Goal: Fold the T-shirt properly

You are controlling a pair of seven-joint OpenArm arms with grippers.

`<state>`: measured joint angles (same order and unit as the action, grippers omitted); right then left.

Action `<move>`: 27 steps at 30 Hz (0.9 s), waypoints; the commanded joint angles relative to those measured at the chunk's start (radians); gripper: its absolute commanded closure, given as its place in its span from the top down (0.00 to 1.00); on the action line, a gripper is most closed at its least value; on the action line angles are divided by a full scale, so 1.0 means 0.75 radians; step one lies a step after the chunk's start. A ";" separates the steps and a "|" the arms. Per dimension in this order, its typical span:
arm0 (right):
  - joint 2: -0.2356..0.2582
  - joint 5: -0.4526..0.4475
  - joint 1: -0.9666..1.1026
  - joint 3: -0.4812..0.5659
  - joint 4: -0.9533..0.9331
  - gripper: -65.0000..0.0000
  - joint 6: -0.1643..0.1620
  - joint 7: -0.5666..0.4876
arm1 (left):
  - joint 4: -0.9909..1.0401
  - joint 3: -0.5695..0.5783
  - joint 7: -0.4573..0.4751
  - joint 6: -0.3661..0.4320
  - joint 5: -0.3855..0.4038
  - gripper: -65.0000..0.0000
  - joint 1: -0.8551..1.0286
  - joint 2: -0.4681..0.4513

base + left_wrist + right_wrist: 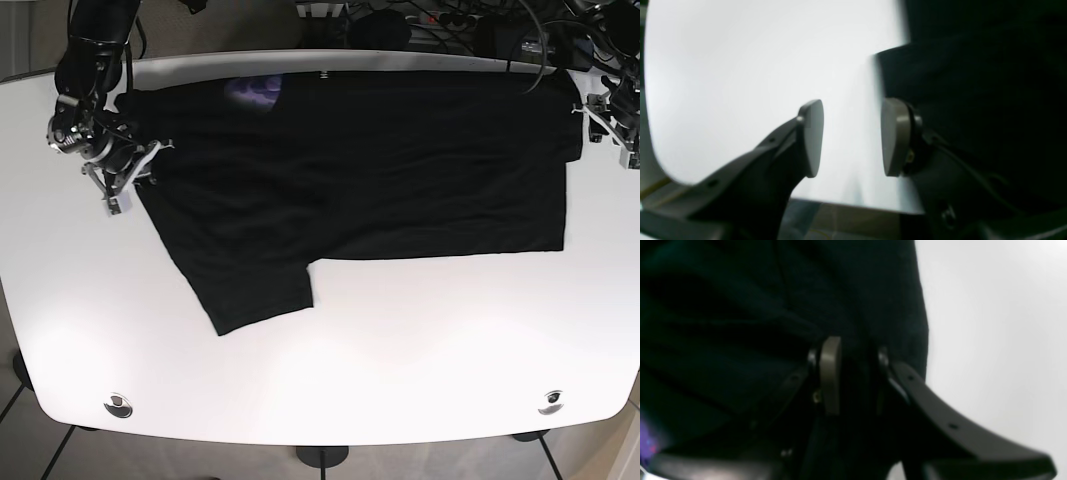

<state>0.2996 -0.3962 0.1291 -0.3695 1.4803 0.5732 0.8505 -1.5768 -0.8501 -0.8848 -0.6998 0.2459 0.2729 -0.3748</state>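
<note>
Right tool part open over T-shirt; left tool agape beside hem.

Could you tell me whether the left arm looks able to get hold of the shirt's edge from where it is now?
Probably yes. The left tool is open, its pads apart over bare white table, with the black T-shirt edge right beside one pad. Nothing lies between them; a small sideways shift and a move down should suffice.
</note>
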 commanded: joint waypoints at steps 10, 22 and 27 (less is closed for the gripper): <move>-0.053 -0.019 -0.122 -0.055 0.251 0.44 0.031 0.074 | -0.020 0.036 0.021 0.002 0.005 0.39 -0.334 0.032; -0.032 0.204 -0.764 0.029 -0.571 0.66 0.037 -0.151 | -0.020 0.165 0.025 0.002 0.015 0.67 -0.496 0.034; -0.022 0.255 -0.926 0.113 -0.950 0.66 0.033 -0.390 | -0.020 0.173 0.025 0.002 0.013 0.67 -0.496 0.034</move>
<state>0.2646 -0.1890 -0.5358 -0.2779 0.7506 0.5922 0.5674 -1.5749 -0.7177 -0.8890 -0.6998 0.2428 -0.0830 -0.3279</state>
